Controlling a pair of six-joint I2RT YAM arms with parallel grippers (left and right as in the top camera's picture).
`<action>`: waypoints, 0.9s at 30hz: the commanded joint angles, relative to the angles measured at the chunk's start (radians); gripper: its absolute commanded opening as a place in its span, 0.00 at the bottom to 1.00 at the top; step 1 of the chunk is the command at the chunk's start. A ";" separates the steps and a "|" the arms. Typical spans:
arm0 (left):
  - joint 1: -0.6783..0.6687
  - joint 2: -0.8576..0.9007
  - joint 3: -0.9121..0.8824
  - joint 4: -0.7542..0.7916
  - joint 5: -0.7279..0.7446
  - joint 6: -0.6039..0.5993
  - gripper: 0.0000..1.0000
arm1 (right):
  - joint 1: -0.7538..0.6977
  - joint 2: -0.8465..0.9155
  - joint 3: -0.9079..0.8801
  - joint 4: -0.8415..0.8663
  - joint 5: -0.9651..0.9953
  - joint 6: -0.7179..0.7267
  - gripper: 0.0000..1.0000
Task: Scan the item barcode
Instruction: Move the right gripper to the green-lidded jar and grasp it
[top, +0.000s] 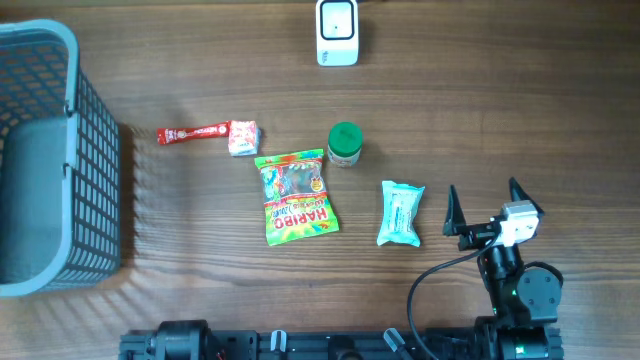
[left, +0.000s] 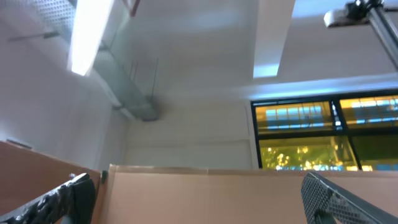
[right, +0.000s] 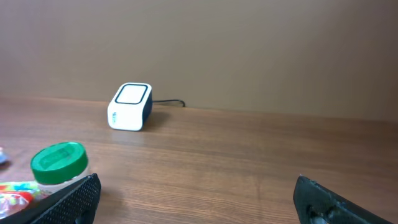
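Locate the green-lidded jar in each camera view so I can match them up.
Overhead: green-lidded jar near centre, at the upper right corner of the Haribo bag.
Left wrist: not in it; that camera points up at the ceiling.
Right wrist: jar at lower left.
Shared landmark: white scanner, top centre overhead, and left of centre beyond the jar in the right wrist view.

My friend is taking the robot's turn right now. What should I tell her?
Left hand: open, empty, aimed at the ceiling.
Right hand: open, empty, near the blue packet.
Scanner stands at the far edge of the table; gummy bag, green-lidded jar and red stick lie mid-table.
Done: nothing picked up yet.
Left: grab an item, show its barcode to the scanner.
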 joint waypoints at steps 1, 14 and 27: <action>0.002 -0.003 -0.029 -0.070 -0.008 -0.037 1.00 | 0.002 0.007 -0.001 0.023 -0.106 0.185 1.00; -0.338 -0.003 -0.512 0.096 -0.011 0.004 1.00 | 0.002 0.248 0.521 -0.085 -0.588 0.474 1.00; -0.443 -0.003 -0.937 0.247 -0.249 -0.151 1.00 | 0.325 1.151 1.342 -0.789 0.022 0.442 0.99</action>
